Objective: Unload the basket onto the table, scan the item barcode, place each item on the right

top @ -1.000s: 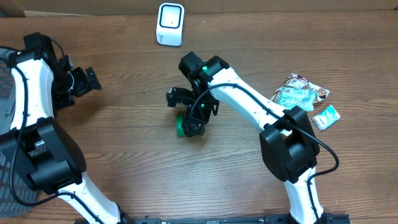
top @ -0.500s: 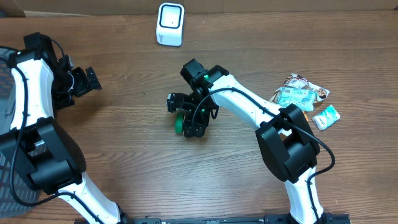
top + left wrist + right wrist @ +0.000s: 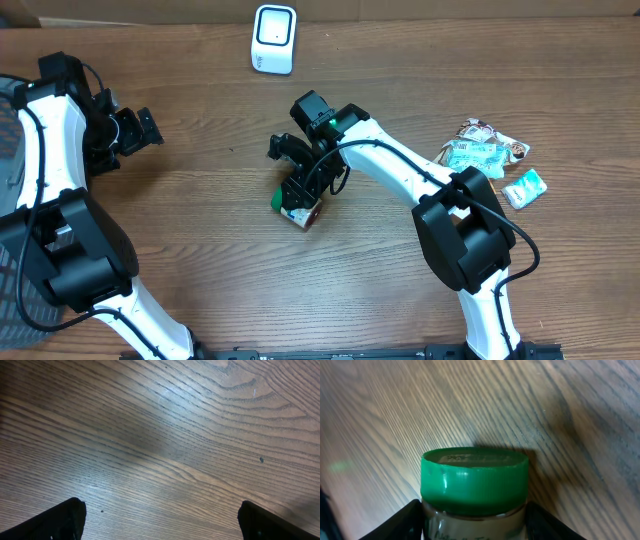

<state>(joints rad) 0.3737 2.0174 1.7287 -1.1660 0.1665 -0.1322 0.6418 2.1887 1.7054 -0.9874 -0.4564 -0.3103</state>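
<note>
Right claw (image 3: pixel 475 522): pinching green-lidded jar (image 3: pixel 474 480) by its sides
Lid print: too blurred to read
Right arm: wrist bent down over worktop (image 3: pixel 250 285)
Left claw (image 3: pixel 160 522): spread wide

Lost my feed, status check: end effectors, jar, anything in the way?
Left end effector open, empty. Right end effector gripping green-lidded jar. Nothing between jar and scanner.

Item count:
- Green-capped jar (image 3: pixel 298 211): one, at centre.
- White scanner (image 3: pixel 273 38): one, far centre.
- Snack packets: three, grouped at right. These are one brown packet (image 3: pixel 492 133), one large teal packet (image 3: pixel 472 157) and one small teal packet (image 3: pixel 524 187).
- Grippers: two, the left gripper (image 3: pixel 140 128) and the right gripper (image 3: pixel 300 190).
</note>
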